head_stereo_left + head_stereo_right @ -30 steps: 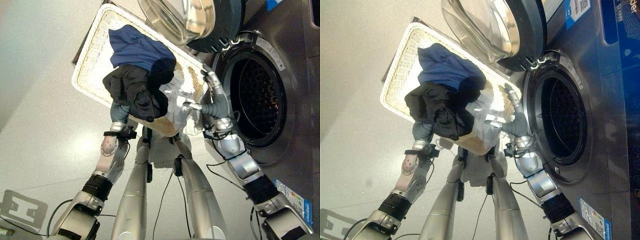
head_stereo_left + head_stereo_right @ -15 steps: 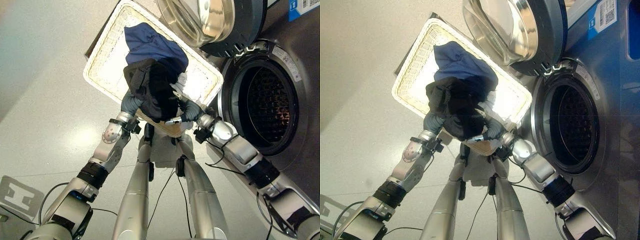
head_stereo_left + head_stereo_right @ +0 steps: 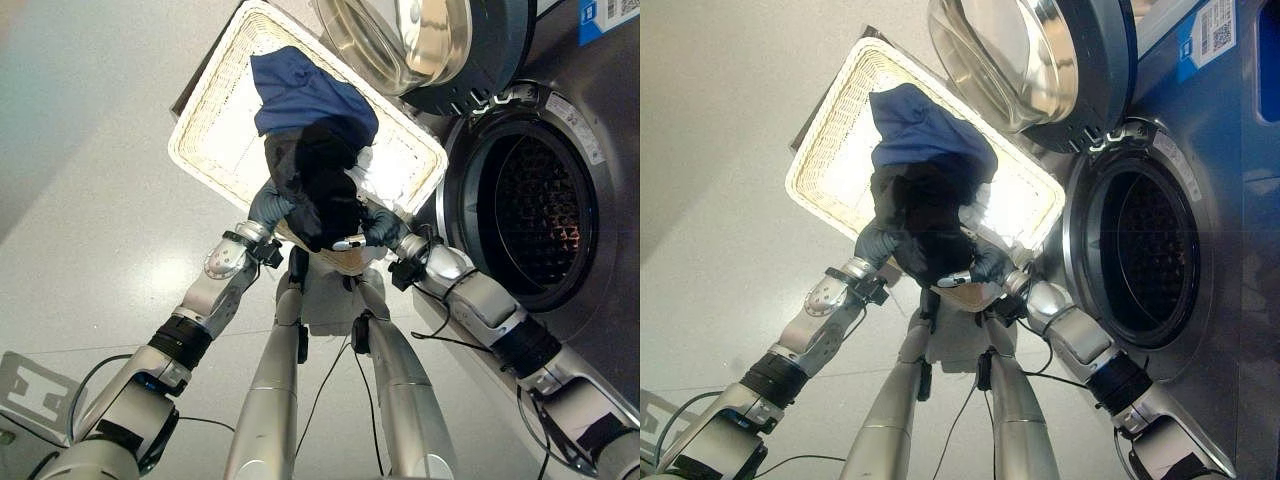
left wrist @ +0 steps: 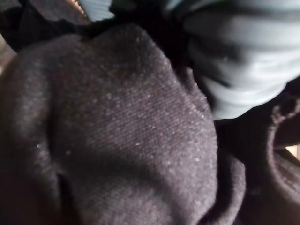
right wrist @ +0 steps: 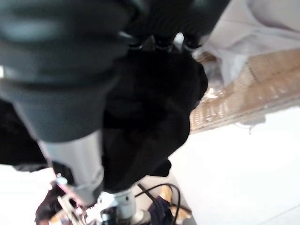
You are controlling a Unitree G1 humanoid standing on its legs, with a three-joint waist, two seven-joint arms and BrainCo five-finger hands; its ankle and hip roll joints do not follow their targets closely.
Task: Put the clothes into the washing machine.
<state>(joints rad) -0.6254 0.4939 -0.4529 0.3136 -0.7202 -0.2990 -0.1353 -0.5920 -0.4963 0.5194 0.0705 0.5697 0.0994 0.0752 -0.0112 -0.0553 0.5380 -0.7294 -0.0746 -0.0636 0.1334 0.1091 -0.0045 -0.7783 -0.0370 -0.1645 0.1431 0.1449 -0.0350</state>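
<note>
Both robot hands [image 3: 268,208] against black garment [image 3: 320,190]

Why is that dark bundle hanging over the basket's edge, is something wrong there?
Nothing looks spilled or broken. The black garment is bunched between the left hand and right hand at the wicker basket rim. A blue garment lies inside; the washing machine door stands open.

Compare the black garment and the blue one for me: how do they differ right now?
The black garment is bunched up and lifted between the left hand and right hand; the blue garment lies spread in the wicker basket, untouched. The black one sits at the basket's near edge, the blue one farther back. Black is much darker than blue. Both are outside the washing machine, whose door stands open.
</note>
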